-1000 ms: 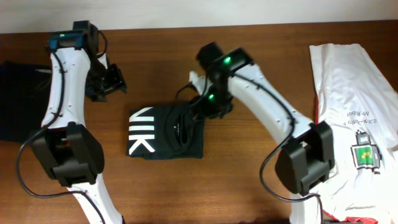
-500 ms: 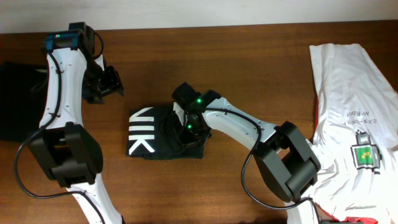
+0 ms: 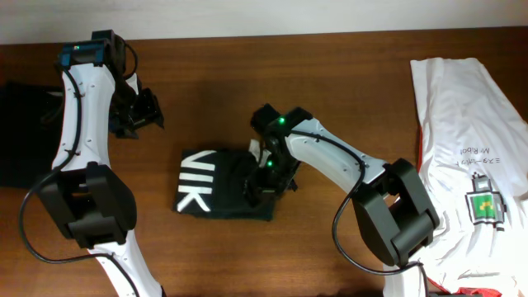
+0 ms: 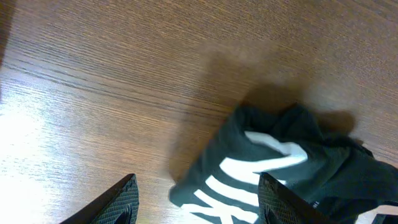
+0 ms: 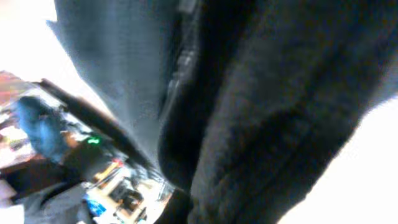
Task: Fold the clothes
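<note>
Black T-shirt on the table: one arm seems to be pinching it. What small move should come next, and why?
Probably lift slightly and carry the pinched edge leftward over the white letters. The right gripper looks closed on the bunched right side of the black T-shirt. The left gripper hangs open, off the cloth, so only the right arm can move it.

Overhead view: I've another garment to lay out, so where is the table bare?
The table is bare along the top between the left gripper and the white shirt, and along the bottom edge below the black T-shirt. Crowded: the middle, where the right gripper is shut on that T-shirt.
</note>
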`<state>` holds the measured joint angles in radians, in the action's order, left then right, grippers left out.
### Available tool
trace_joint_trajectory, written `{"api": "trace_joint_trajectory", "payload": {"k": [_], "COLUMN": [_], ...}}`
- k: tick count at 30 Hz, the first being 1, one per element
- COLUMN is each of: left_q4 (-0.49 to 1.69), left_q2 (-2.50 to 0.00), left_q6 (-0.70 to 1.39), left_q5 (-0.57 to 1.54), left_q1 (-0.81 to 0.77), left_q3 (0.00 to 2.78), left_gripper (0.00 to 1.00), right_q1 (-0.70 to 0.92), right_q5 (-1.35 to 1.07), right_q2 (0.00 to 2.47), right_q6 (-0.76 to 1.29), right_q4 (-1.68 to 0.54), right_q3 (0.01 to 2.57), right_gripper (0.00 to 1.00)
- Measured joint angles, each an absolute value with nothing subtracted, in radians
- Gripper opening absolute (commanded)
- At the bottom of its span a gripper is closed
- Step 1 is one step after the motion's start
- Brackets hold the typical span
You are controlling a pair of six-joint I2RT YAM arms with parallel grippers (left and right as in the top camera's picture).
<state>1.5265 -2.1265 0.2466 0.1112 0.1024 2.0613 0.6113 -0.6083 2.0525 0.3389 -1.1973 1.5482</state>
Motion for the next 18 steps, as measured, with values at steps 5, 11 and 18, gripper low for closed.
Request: {"api": "trace_joint_trajectory", "payload": {"k": [5,11,18], "left_q4": [1.532,1.552,1.529], "left_q2": [-2.127,-2.127,-2.127], "left_q6": [0.247,0.246,0.243], "left_q5": [0.111,0.111,0.111], "left_q1": [0.102,0.102,0.016], "left_q3": [2.061,2.061,2.044], "left_gripper": [0.61,0.61,0.61], "right_q1": [0.622,0.595,0.413], "right_q5": [-0.355,-0.180,-0.073], "right_q2": [2.047,2.045,2.045], "right_q6": [0.397,0.476,0.447], "right_q4": [-1.236,-1.154,-1.092], "right_q3": [1.514,1.377,1.396], "right_gripper": [0.18,0.28,0.43]}}
